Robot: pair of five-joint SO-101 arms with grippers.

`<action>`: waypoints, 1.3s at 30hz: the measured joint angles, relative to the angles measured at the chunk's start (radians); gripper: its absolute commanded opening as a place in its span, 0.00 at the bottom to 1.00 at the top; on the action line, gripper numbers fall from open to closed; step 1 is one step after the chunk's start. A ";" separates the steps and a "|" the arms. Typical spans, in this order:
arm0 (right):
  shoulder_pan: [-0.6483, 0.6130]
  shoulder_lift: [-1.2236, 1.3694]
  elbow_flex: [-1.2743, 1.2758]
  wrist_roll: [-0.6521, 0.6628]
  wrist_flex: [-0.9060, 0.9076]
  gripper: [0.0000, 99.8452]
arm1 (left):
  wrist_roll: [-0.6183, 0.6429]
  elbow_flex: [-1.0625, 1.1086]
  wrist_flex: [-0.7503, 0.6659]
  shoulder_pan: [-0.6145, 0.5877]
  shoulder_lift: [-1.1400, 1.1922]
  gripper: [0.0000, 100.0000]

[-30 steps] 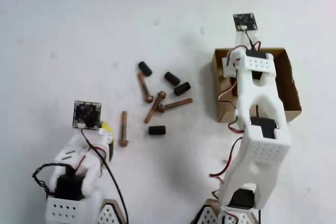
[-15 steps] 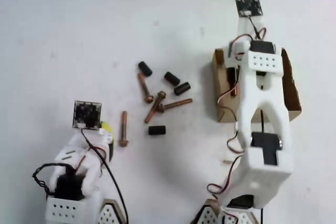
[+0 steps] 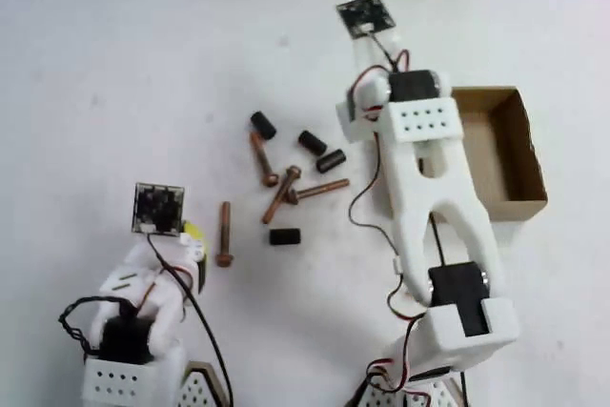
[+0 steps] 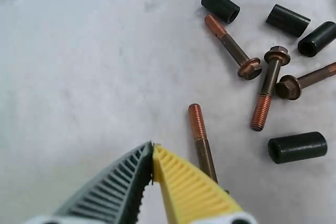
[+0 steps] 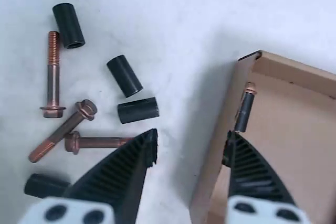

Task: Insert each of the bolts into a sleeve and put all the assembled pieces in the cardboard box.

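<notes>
Bolts (image 3: 282,193) and sleeves (image 3: 312,142) lie loose mid-table, left of the cardboard box (image 3: 510,154), where we see one assembled piece (image 5: 242,111). We find the right gripper (image 5: 191,137) spread wide over the box's left wall, the left gripper (image 4: 152,150) closed empty beside the near bolt (image 4: 202,137).

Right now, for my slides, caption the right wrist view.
Open black right gripper over the rim of the brown cardboard box; one black-sleeved copper bolt lies inside.

4 loose bolts (image 3: 224,233), 4 loose sleeves (image 3: 284,235).
</notes>
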 measured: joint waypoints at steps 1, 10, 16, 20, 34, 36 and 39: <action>-0.008 0.000 0.000 -0.048 0.000 0.18 | 0.000 0.000 0.000 0.000 0.000 0.02; -0.069 -0.002 0.201 -0.400 -0.167 0.18 | 0.000 0.000 0.000 0.000 0.000 0.02; -0.104 -0.002 0.358 -0.516 -0.345 0.18 | 0.000 0.000 0.000 0.000 0.000 0.02; -0.117 -0.002 0.419 -0.582 -0.411 0.18 | 0.000 0.000 0.000 0.000 0.000 0.02; -0.114 -0.005 0.574 -0.677 -0.644 0.18 | 0.000 0.000 0.000 0.000 0.000 0.02; -0.115 -0.005 0.574 -0.677 -0.666 0.18 | 0.000 0.000 0.000 0.000 0.000 0.02; -0.115 0.023 0.572 -0.677 -0.690 0.18 | 0.000 0.000 0.000 0.000 0.000 0.02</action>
